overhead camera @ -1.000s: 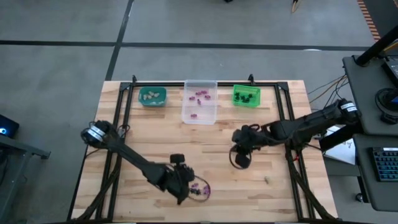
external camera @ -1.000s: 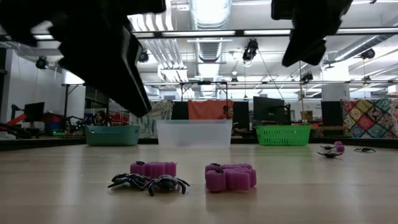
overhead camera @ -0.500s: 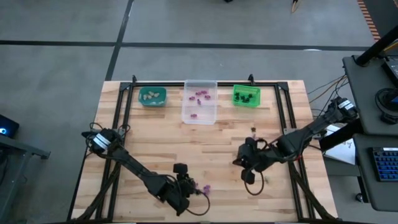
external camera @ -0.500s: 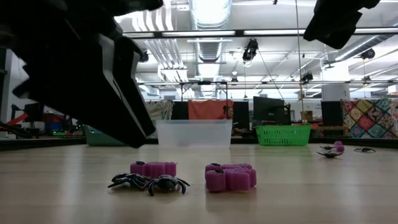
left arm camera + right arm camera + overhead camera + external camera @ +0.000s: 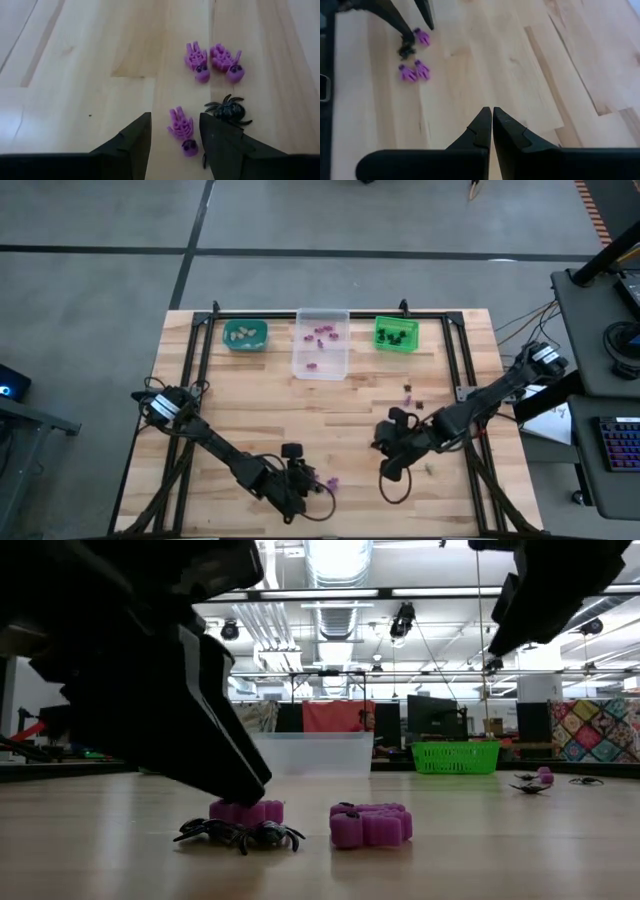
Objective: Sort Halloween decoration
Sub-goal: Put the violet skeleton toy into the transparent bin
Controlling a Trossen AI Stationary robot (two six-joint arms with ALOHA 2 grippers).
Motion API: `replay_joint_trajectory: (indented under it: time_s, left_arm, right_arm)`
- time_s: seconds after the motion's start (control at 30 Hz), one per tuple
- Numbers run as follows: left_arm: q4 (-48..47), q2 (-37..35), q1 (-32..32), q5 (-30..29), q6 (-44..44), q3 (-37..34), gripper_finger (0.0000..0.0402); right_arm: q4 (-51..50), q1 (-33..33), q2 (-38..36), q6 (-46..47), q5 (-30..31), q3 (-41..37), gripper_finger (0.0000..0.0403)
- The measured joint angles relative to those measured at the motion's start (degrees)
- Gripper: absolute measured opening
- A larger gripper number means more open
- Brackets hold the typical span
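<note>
Purple trinket (image 5: 183, 131) between open left pincer (image 5: 174, 136) fingers — black spider (image 5: 228, 110) beside.

Three bins (image 5: 321, 343), three purple skeleton trinkets (image 5: 183, 131) and two black spiders (image 5: 229, 110) near them.

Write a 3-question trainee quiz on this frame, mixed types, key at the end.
1. True or false: the left gripper is open, with a purple skeleton trinket between its fingers.
2. Multiple choice: the two black spiders lie A) in the green bin, B) on the table beside the purple trinkets, C) in the right gripper.
3. Fill in: purple trinkets already sorted lie in the ____ bin.

Key
1. True; in the left wrist view the fingers stand apart around it.
2. B.
3. Clear; the teal bin holds pale pieces, the green one black pieces. The right gripper is shut and empty.
</note>
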Motion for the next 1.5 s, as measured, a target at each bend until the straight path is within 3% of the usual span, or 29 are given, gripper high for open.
replay_joint_trajectory:
  time_s: [0.33,0.77,1.2,1.5]
  left_arm:
    - [0.9,0.0,0.6,0.1,-1.4,-2.7,0.0139]
    - [0.2,-0.1,0.7,-1.0,1.4,-2.8,0.0008]
    - [-7.9,-9.2,3.8,-3.3,8.9,-2.9,0.0009]
    - [-10.2,-19.6,17.2,-2.4,26.5,-3.5,0.0008]
  right_arm:
    - [2.0,-0.1,4.2,0.0,-0.1,0.0,0.0009]
    - [4.5,-0.1,4.4,-0.9,3.1,0.0,0.0009]
    - [6.4,-0.1,4.4,-3.9,6.3,0.0,0.0009]
    - [9.1,-0.8,4.4,-9.4,8.7,0.0,0.0009]
